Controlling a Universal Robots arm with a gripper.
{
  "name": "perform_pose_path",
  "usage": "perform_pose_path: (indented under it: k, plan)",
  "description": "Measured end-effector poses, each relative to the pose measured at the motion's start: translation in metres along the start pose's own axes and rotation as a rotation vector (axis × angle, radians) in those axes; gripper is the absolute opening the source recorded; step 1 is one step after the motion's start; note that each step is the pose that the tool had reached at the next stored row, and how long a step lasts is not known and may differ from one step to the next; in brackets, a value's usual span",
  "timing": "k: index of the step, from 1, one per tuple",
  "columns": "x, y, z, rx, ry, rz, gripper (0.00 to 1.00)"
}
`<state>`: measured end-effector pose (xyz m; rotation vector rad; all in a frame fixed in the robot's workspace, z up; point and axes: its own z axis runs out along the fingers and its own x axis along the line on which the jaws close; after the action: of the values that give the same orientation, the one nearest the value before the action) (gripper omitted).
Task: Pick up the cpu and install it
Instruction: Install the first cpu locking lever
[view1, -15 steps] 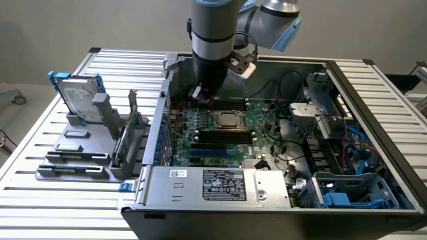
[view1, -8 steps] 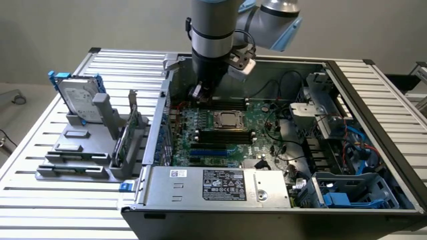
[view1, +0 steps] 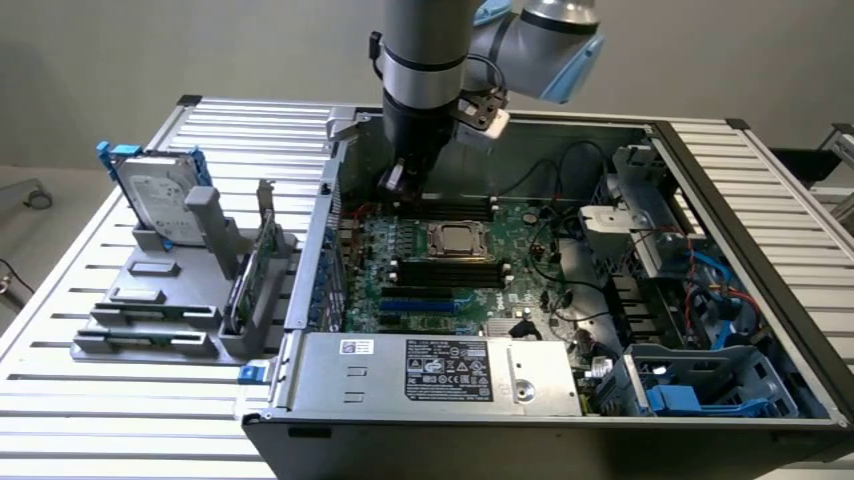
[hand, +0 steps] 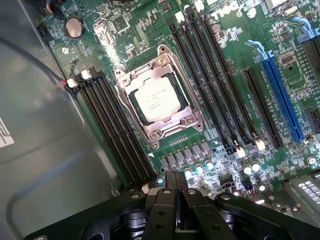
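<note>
**Inspector:** Inside the open computer case (view1: 747, 300), on the green motherboard (view1: 454, 290), the cpu (view1: 457, 239) lies flat in the metal-framed socket (view1: 455, 241). Its silver-grey top faces up.

**Clerk:** And the same from the wrist view?

**Inspector:** Yes. The cpu (hand: 156, 99) sits square within the socket frame (hand: 159, 102), with black memory slots (hand: 112, 130) on one side of it and more slots (hand: 215, 85) on the other. A blue expansion slot (hand: 280, 95) lies farther off.

**Clerk:** Position of the pincer?

**Inspector:** The gripper (view1: 396, 180) hangs from the arm (view1: 427, 60) over the rear part of the board, toward the exterior view's left of the socket and near it, not touching the chip. In the wrist view the gripper (hand: 176, 182) is just beyond the socket's edge, apart from the cpu.

**Clerk:** Fingers?

**Inspector:** Pressed together, tips meeting, nothing held between them.

**Clerk:** Anything outside the case?

**Inspector:** On the slatted table (view1: 80, 400), at the exterior view's left, a grey fixture (view1: 160, 300) carries an upright hard drive (view1: 154, 195) with a blue bracket. A power supply (view1: 441, 372) occupies the case's near edge.
</note>
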<state>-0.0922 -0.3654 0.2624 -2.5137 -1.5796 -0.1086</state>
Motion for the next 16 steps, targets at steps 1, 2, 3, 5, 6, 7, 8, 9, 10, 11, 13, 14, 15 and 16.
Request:
perform_pose_path:
  k: [1,2,3,5,6,7,8,9,10,11,13,14,15,16]
  plan:
    - [0.0000,0.0000,0.0004,-0.0012,-0.0036,-0.012,0.11]
    - [0.0001,0.0000,0.0008,-0.0025,-0.0070,-0.024,0.11]
    - [0.0002,-0.0001,0.0012,-0.0046,-0.0094,-0.037,0.11]
    - [0.0005,-0.0002,0.0022,-0.0103,-0.0128,-0.063,0.11]
    - [0.0006,-0.0002,0.0026,-0.0134,-0.0143,-0.075,0.11]
    - [0.0007,-0.0003,0.0031,-0.0166,-0.0157,-0.087,0.11]
    - [0.0008,-0.0003,0.0035,-0.0199,-0.0171,-0.100,0.11]
    - [0.0010,-0.0004,0.0039,-0.0232,-0.0187,-0.112,0.11]
    - [0.0010,-0.0004,0.0043,-0.0260,-0.0212,-0.124,0.11]
    - [0.0010,-0.0004,0.0045,-0.0280,-0.0251,-0.137,0.11]
    - [0.0010,-0.0003,0.0049,-0.0322,-0.0351,-0.161,0.11]
    - [0.0010,-0.0003,0.0052,-0.0344,-0.0401,-0.172,0.11]
    - [0.0010,-0.0003,0.0053,-0.0360,-0.0460,-0.182,0.11]
    - [0.0011,-0.0004,0.0054,-0.0376,-0.0525,-0.192,0.11]
